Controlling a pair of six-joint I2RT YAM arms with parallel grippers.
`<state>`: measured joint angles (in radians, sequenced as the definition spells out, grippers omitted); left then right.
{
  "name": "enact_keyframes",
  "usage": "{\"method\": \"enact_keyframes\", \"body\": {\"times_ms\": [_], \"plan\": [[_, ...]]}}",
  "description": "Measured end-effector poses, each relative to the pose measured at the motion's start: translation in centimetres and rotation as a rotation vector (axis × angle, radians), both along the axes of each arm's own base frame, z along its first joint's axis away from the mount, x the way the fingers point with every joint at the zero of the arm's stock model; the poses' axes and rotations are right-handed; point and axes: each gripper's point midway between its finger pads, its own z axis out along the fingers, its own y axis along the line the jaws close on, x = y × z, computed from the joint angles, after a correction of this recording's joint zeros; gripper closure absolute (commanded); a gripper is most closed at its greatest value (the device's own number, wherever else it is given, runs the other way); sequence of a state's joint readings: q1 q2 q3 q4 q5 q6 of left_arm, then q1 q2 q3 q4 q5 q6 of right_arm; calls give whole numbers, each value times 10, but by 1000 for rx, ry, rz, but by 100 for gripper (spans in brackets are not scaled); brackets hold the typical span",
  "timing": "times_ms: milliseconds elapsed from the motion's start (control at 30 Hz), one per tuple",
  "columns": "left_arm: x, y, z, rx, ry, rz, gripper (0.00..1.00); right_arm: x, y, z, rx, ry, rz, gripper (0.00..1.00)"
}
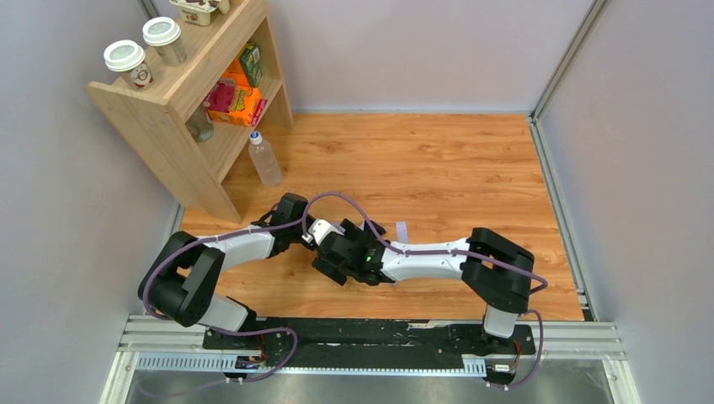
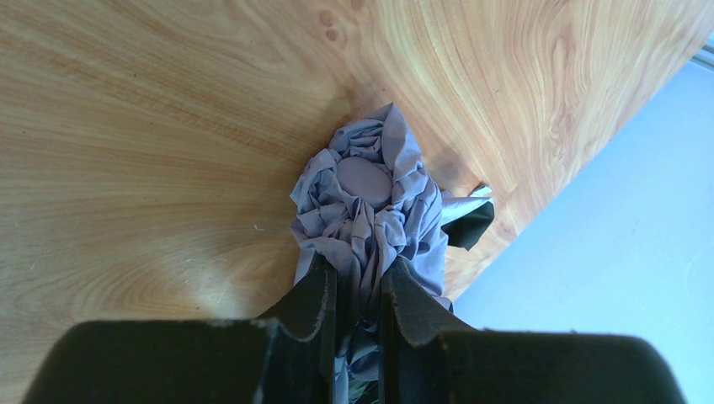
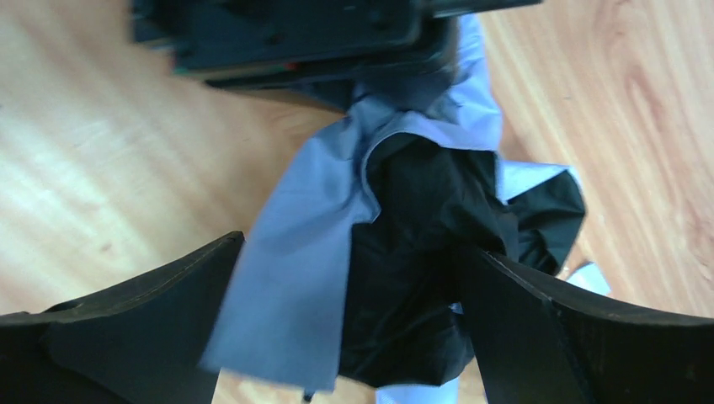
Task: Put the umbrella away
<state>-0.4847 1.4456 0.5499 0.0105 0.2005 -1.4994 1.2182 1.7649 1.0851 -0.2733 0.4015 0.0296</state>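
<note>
While the left gripper (image 2: 358,273) pinches just a bunch of the umbrella (image 2: 366,181) fabric over the middle of the wooden table (image 2: 126,126), the right gripper (image 3: 354,248) gapes wide astride it, gripping nothing; thin cloth may slip free.

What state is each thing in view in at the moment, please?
umbrella: collapsed, fabric bunched and loose
left tool: shut on the umbrella
right tool: open, straddling the umbrella's fabric
bottle: upright, cap on
cups: upright, lids on
</note>
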Motion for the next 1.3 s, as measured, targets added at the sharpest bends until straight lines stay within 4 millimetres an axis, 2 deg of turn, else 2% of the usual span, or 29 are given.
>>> {"method": "enact_keyframes", "body": {"times_ms": [100, 167, 200, 267, 467, 533, 567, 600, 633, 667, 700, 733, 833, 1000, 1133, 1233, 1300], "plan": [[0, 0, 1, 1, -1, 1, 100, 14, -7, -8, -46, -56, -57, 0], [1, 0, 1, 3, -4, 4, 100, 20, -7, -11, -64, -75, -78, 7], [1, 0, 1, 5, -7, 5, 100, 22, -7, -12, -70, -80, -84, 17], [1, 0, 1, 7, -9, 6, 100, 25, -8, -14, -76, -84, -93, 46], [6, 6, 6, 33, -42, 28, 100, 38, -11, -16, 12, -32, -161, 84], [7, 8, 10, 44, -65, 26, 100, 38, -10, -16, 60, -12, -167, 100], [8, 8, 13, 47, -79, 26, 97, 39, -8, -16, 100, -1, -175, 100], [10, 10, 19, 57, -108, 20, 82, 39, -6, -15, 132, 13, -180, 100], [10, 14, 21, 78, -126, 21, 72, 39, -2, -17, 170, 37, -179, 100], [11, 17, 23, 94, -137, 23, 50, 38, 1, -18, 200, 59, -174, 100], [11, 22, 24, 117, -150, 24, 40, 38, 5, -19, 232, 78, -168, 100], [9, 27, 26, 143, -167, 13, 26, 37, 10, -19, 273, 102, -160, 100], [1, 38, 38, 193, -211, -14, 25, 42, 18, -19, 392, 178, -157, 100], [4, 64, 79, 185, -337, 23, 24, 51, 27, -20, 540, 326, -131, 100], [-2, 82, 97, 196, -390, 49, 24, 54, 33, -21, 607, 411, -98, 100], [-11, 78, 97, 155, -398, 37, 23, 55, 38, -22, 654, 475, -65, 100], [-16, 74, 84, 118, -377, 30, 23, 55, 40, -22, 678, 520, -48, 100]]}}
